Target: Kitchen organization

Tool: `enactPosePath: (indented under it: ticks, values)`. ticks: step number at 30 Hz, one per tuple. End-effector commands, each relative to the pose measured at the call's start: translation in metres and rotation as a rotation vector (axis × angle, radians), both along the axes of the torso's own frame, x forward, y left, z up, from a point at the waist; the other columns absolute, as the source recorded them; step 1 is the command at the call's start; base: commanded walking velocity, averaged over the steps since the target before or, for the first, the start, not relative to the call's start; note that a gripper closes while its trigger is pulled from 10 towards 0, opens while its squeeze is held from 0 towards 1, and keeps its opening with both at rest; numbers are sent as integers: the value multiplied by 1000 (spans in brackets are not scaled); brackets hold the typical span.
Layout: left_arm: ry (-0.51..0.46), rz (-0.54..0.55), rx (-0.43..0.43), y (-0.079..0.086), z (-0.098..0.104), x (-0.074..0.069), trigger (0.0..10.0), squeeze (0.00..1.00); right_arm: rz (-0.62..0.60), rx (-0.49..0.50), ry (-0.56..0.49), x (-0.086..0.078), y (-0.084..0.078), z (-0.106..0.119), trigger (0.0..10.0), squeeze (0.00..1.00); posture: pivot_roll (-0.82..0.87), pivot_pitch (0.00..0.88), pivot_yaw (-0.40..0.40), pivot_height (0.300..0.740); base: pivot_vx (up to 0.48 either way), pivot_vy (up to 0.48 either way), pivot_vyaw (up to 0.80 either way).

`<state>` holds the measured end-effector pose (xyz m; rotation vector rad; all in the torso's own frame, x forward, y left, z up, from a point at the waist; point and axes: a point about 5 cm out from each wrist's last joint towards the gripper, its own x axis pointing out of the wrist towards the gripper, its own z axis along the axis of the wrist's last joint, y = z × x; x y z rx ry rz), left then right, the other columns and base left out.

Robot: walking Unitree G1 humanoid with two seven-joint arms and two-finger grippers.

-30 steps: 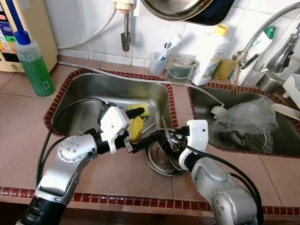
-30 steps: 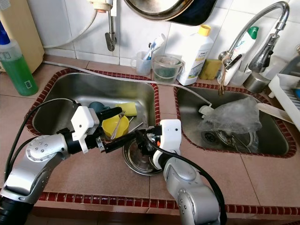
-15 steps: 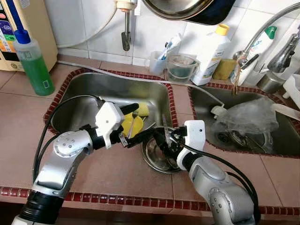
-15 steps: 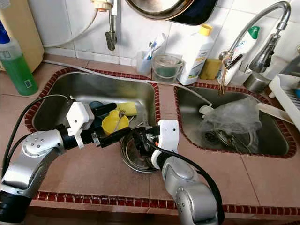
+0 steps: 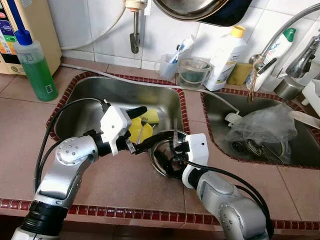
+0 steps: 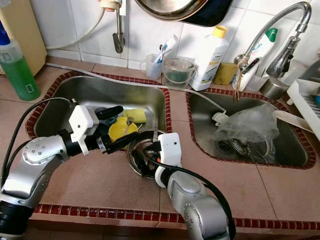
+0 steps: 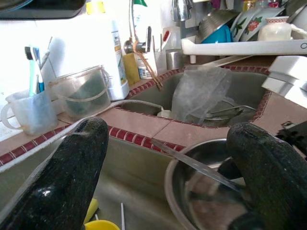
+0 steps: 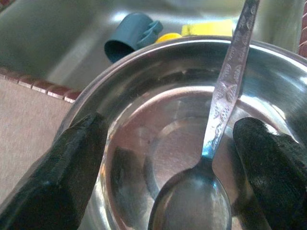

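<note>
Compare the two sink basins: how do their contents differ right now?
The left basin holds a yellow cup and yellow sponge; the right basin holds crumpled clear plastic over utensils. The left basin has a steel bowl at its front edge; the right basin does not. Both are stainless, set in tile.

No text, label or number is sharp enough to be read.

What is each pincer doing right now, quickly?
Left pincer: open, holding nothing, beside the steel bowl.
Right pincer: open over the bowl, spoon ungripped.
</note>
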<state>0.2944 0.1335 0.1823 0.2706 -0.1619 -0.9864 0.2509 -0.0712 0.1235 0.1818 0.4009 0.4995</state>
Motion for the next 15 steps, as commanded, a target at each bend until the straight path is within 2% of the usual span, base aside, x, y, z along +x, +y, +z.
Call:
enactPosePath:
  ticks: [1, 9, 15]
  values:
    - [-16, -15, 7, -3, 3, 2, 10000, 0, 17, -16, 12, -5, -4, -1, 10000, 0, 52, 62, -125, 740, 0, 0, 0]
    - [-29, -13, 13, -1, 6, 6, 10000, 0, 38, -63, -14, -11, -18, -1, 10000, 0, 46, 66, -118, 740, 0, 0, 0]
    - [-44, -4, 25, 3, 10, 12, 10000, 0, 31, -101, 7, -19, -30, -3, 10000, 0, 35, 66, -108, 740, 0, 0, 0]
